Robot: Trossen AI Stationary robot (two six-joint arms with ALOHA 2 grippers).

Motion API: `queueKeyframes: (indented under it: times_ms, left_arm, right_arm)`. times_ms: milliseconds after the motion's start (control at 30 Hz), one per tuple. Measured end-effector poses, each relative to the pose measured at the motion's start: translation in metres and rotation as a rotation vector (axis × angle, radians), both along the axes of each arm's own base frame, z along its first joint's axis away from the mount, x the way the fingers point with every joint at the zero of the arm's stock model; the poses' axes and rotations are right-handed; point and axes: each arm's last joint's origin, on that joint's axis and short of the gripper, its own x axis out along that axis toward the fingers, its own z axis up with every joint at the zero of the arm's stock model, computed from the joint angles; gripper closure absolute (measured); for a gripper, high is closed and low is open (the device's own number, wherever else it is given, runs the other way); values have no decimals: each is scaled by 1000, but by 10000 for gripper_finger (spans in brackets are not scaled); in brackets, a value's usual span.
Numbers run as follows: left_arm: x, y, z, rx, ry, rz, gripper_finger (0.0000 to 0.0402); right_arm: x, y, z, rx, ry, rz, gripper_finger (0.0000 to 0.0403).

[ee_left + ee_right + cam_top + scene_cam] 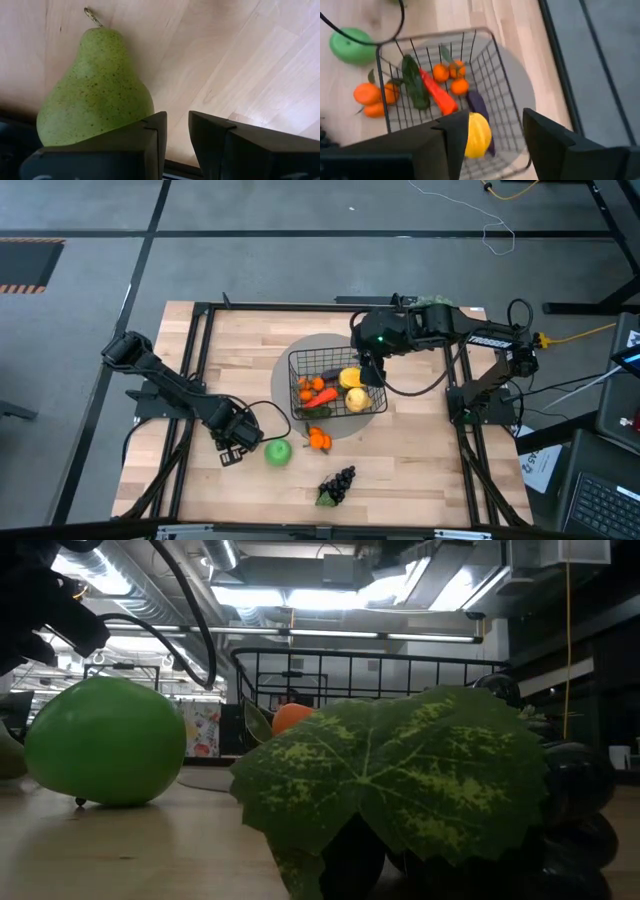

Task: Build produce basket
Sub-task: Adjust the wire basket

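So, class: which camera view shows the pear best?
The left wrist view: the pear fills it, stem and speckled skin clear, lying on the table beside the left gripper. No other view clearly shows it.

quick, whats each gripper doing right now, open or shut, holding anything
Left gripper: fingers nearly together with a narrow gap, empty; the pear lies beside one finger.
Right gripper: open, empty, above the basket.

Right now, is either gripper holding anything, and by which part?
Nothing is held. The left gripper is open beside the pear, which lies outside its fingers. The right gripper is open above the basket.
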Motion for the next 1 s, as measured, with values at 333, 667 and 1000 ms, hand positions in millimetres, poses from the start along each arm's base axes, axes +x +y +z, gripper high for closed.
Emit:
queueKeyframes:
  times_ms: [333,667,1000]
  left_arm:
    - [0,0,0,0,0,0,333]
    - [-1,-2,0,3,-7,-9,333]
    - [1,-3,0,-5,-22,-3,333]
  right_arm:
    - [-30,1,-15,157,274,-303,229]
    - [-32,13,-76,223,504,-365,229]
    - [-50,17,-169,231,749,-491,229]
